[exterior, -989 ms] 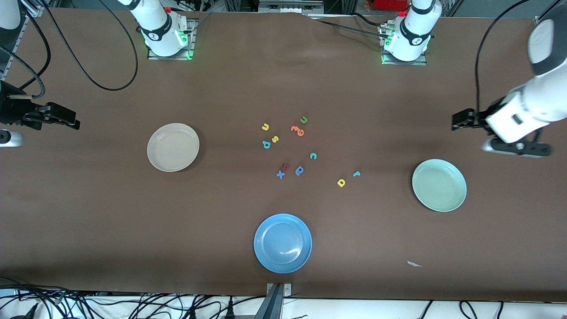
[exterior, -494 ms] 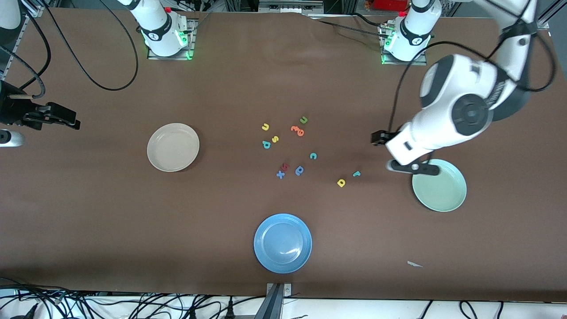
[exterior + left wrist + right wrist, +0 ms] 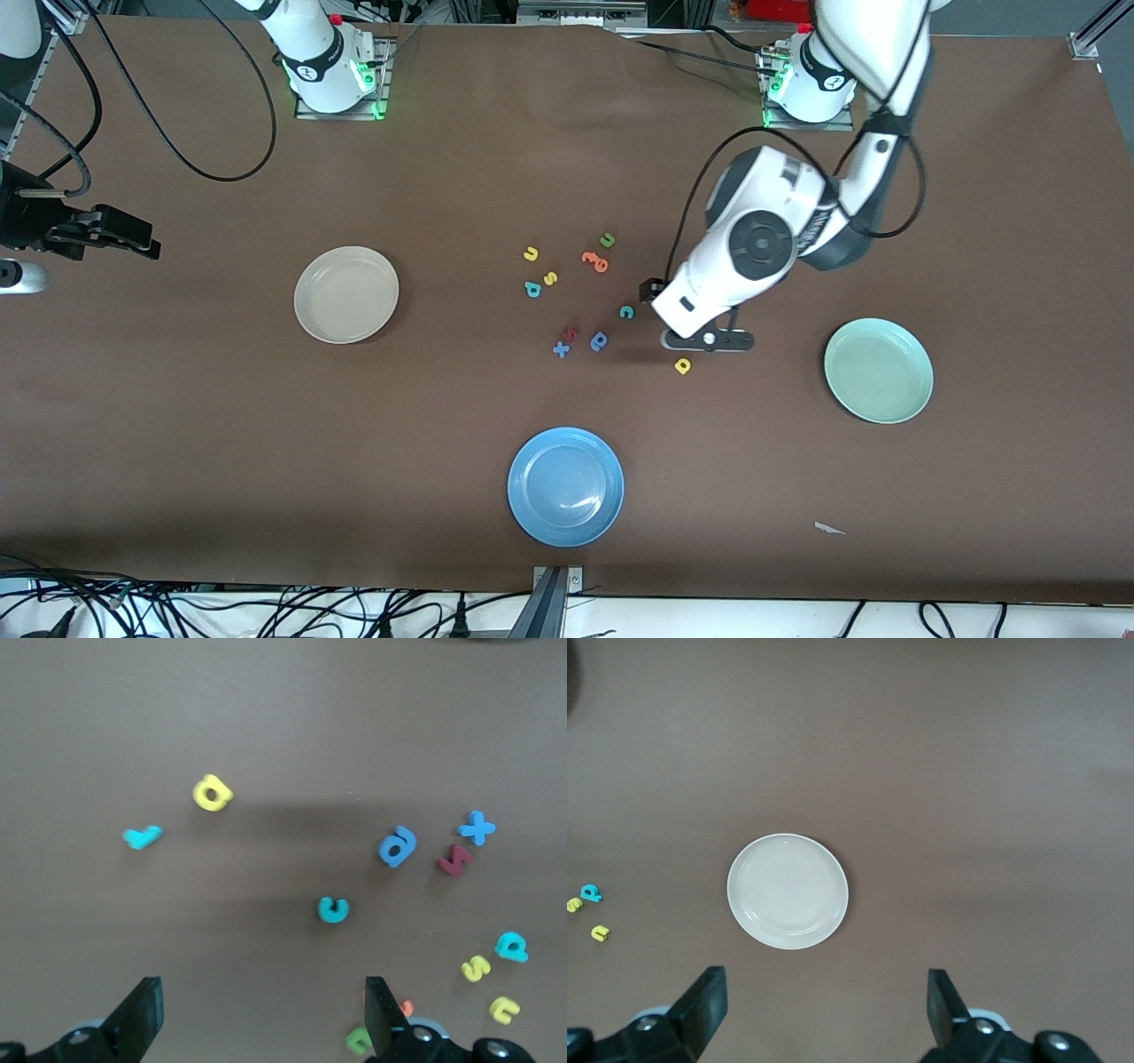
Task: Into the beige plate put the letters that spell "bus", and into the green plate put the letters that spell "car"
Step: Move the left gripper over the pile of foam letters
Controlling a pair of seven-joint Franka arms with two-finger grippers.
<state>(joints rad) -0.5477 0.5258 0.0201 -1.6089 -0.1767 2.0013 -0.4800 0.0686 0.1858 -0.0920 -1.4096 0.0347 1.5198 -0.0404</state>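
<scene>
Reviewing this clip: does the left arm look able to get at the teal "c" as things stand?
Probably yes. The left gripper hangs open over the loose letters, and the teal "c" lies flat on the bare table, apart from its neighbours. The darker blue letter lies nearest to it but leaves a gap.

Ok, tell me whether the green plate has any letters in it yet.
Empty. The green plate shows only its bare mint surface, and the yellow "a" and teal "c" lie on the table.
</scene>
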